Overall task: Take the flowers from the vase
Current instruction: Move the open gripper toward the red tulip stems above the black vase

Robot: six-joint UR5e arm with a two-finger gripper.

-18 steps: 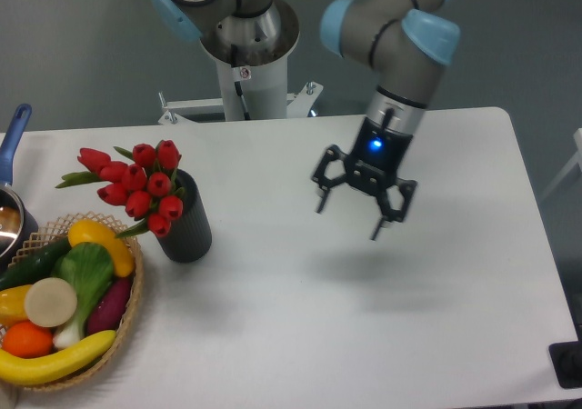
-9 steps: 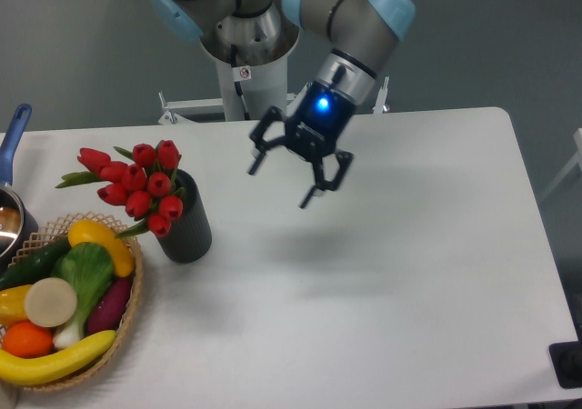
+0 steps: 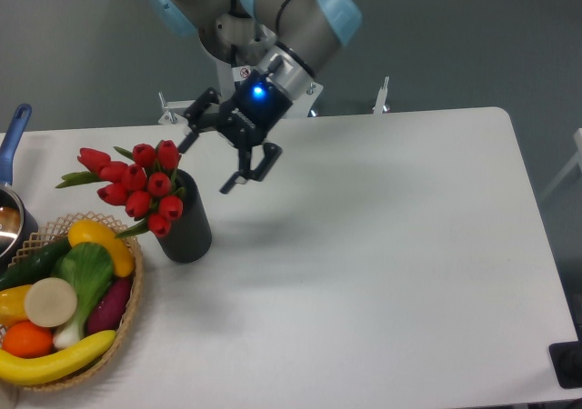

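The flowers point(image 3: 136, 184), a bunch of red tulip buds with green leaves, stand in the dark grey vase point(image 3: 187, 224) at the left of the white table. The buds lean left over the vase mouth. My gripper point(image 3: 207, 165) is open and empty. It hangs above the table just right of the flowers, at about bud height, its fingers pointing down and to the left. One fingertip point(image 3: 187, 143) is close to the topmost bud without touching it.
A wicker basket point(image 3: 135, 293) of fruit and vegetables sits at the front left, close to the vase's left side. A blue-handled pot point(image 3: 13, 139) is at the left edge. The robot base point(image 3: 245, 73) stands behind the table.
The gripper has swung left across the table, from the middle right to just beside the flowers, staying open. The flowers and vase have not moved.
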